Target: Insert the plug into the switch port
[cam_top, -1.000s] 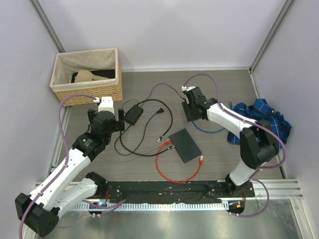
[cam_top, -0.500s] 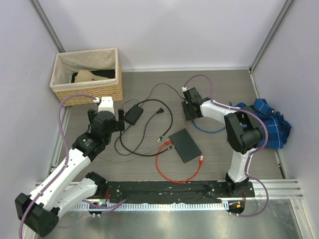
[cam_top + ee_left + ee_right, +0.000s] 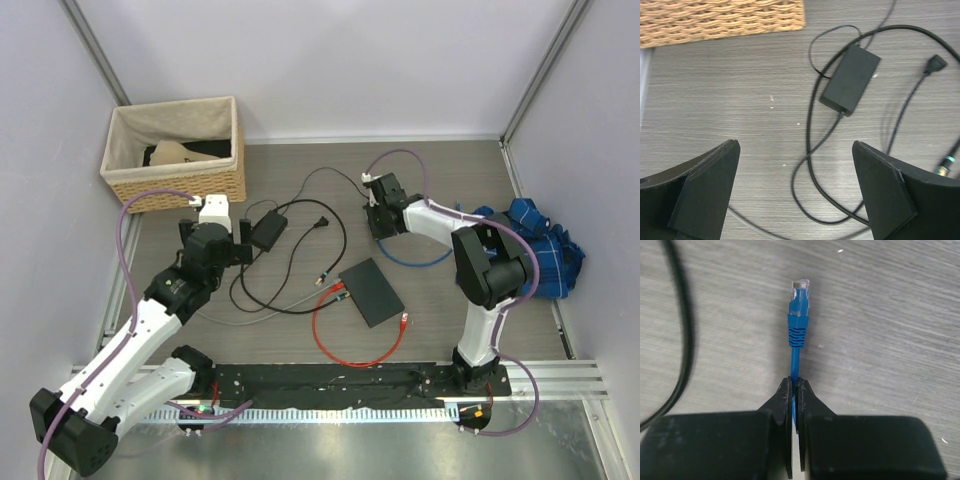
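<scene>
The switch, a flat dark rectangular box, lies on the table between the arms. My right gripper is just behind it, low over the table. In the right wrist view it is shut on a blue cable, whose clear-tipped plug sticks out ahead of the fingertips. The rest of the blue cable curves away to the right. My left gripper is open and empty above loops of black cord. The switch's ports do not show.
A black power brick with cords lies right of my left gripper and shows in the left wrist view. A red cable loops around the switch's near side. A wicker basket stands far left. A blue cloth lies at the right.
My right arm's elbow has swung in towards the gripper, and the gripper has shifted slightly left and farther back. The left arm has not moved.
</scene>
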Action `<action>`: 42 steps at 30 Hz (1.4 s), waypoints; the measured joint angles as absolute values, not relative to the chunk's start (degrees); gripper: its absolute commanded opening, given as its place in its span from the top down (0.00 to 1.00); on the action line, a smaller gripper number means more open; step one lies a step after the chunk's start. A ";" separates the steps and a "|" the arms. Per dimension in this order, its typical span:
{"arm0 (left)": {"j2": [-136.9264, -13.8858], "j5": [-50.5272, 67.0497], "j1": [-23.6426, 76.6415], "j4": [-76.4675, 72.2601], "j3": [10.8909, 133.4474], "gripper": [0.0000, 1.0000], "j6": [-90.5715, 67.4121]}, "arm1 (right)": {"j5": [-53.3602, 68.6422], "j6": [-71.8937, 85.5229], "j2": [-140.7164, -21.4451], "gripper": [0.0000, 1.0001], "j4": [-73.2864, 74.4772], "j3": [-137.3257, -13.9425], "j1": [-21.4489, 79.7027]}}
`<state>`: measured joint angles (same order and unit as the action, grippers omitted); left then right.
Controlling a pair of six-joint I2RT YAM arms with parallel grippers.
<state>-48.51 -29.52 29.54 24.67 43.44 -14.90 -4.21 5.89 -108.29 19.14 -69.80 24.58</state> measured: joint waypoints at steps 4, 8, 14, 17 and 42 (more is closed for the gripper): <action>-47.81 -25.93 29.54 24.58 43.44 0.00 -16.58 | -2.57 4.36 -103.81 0.99 21.08 -69.71 25.34; -47.44 -19.53 29.54 24.43 43.94 0.00 -21.71 | -1.74 3.20 -94.43 0.99 21.26 -69.56 27.70; -47.44 -8.97 29.54 20.03 44.16 0.00 -28.93 | 2.24 2.94 -80.51 0.99 17.30 -67.02 34.13; -47.48 -3.11 29.80 14.81 44.07 0.00 -32.05 | 4.49 3.42 -76.69 0.99 14.20 -64.05 37.60; -64.03 -5.32 47.18 -21.26 37.95 0.53 -40.58 | 12.38 15.05 -69.25 0.99 -3.20 -49.76 41.50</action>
